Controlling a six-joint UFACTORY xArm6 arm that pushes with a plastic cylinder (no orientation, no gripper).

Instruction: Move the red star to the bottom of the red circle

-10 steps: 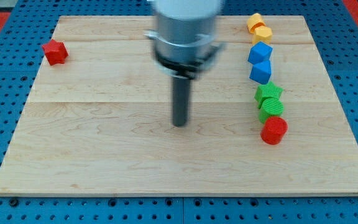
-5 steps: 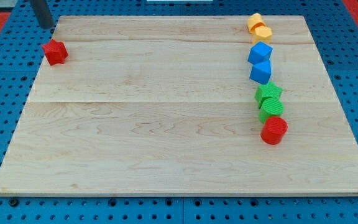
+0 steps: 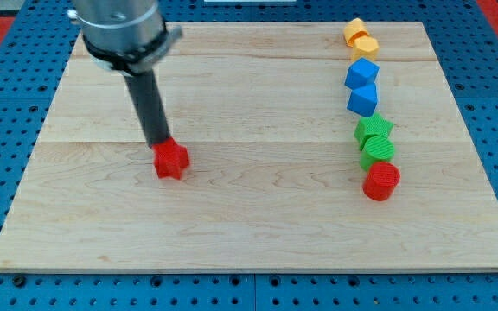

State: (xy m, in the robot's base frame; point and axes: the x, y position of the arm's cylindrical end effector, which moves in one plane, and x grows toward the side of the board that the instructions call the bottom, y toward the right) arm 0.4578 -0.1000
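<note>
Camera view: my tip touches the one red star from its upper left. One red circle sits well apart at the view's right, below two green, two blue and two yellow blocks. There are no jaws, only the rod.

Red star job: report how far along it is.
Done: the red star sits left of the board's middle, well away from the board's edges. In hand: my tip touches the star's upper-left side, set to push it rightward and down. Left: most of the distance, since the red circle lies far to the view's right, below the green blocks, and the star must end beneath it.
</note>
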